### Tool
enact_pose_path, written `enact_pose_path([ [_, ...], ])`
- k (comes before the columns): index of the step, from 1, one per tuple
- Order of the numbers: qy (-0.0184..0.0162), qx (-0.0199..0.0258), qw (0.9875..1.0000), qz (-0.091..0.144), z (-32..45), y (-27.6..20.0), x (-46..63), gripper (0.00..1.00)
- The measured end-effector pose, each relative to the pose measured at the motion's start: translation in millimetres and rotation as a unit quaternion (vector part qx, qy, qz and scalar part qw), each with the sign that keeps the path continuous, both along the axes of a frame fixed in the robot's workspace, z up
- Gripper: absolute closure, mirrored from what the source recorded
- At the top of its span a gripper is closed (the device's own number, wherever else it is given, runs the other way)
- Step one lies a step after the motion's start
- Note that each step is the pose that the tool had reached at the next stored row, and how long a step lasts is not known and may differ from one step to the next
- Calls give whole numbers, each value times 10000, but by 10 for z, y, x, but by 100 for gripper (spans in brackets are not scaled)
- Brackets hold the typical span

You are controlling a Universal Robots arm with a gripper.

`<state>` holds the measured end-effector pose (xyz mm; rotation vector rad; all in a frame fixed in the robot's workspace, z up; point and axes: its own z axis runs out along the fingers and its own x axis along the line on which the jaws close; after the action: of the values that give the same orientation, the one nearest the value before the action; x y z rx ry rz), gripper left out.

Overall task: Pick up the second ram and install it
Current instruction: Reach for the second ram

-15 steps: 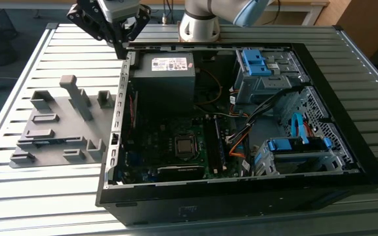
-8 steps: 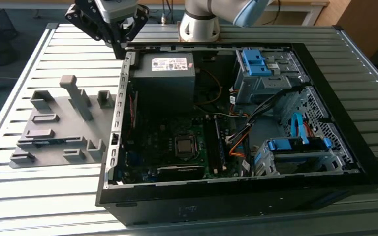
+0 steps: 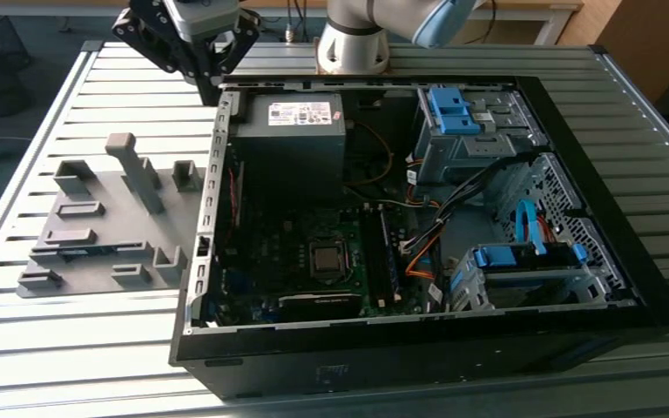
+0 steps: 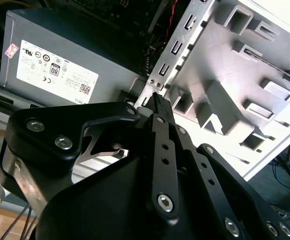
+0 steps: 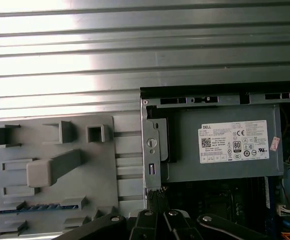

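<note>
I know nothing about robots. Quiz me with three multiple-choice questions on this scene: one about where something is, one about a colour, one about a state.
1. Where is the gripper?
A. Over one wall of the computer case, beside the power supply
B. Low inside the case's middle
C. Off past the case on the exterior view's right

2. What colour are the drive-bay clips?
A. Red
B. Blue
C. Yellow

3. How is the case?
A. Shut, with its side panel on
B. Lying open, with the motherboard showing
C. Standing upright on end

Answers:
1 A: in the exterior view it hangs at the wall next to the power supply.
2 B: the clips on the drive bays are plainly blue.
3 B: the motherboard lies bare to the exterior view from above.
</note>
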<state>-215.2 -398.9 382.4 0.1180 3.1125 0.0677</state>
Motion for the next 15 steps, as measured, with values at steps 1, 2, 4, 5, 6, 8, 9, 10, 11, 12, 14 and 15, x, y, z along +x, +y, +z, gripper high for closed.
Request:
enact_pose_path([
  [1, 0, 0, 10000, 0, -1, 0, -3, 89],
  [2, 0, 0, 10000, 0, -2, 0, -6, 89],
  [4, 0, 0, 10000, 0, -3, 0, -13, 89],
  [5, 0, 0, 10000, 0, -4, 0, -17, 89],
  [6, 0, 0, 10000, 0, -5, 0, -20, 89],
  [8, 0, 0, 10000, 0, -7, 0, -28, 89],
  [9, 0, 0, 10000, 0, -7, 0, -32, 89],
  [10, 0, 0, 10000, 0, -8, 0, -36, 89],
  [11, 0, 0, 10000, 0, -9, 0, -40, 89],
  [12, 0, 0, 10000, 0, -10, 0, -45, 89],
  [14, 0, 0, 10000, 0, -11, 0, -54, 89],
  [15, 0, 0, 10000, 0, -12, 0, -59, 89],
])
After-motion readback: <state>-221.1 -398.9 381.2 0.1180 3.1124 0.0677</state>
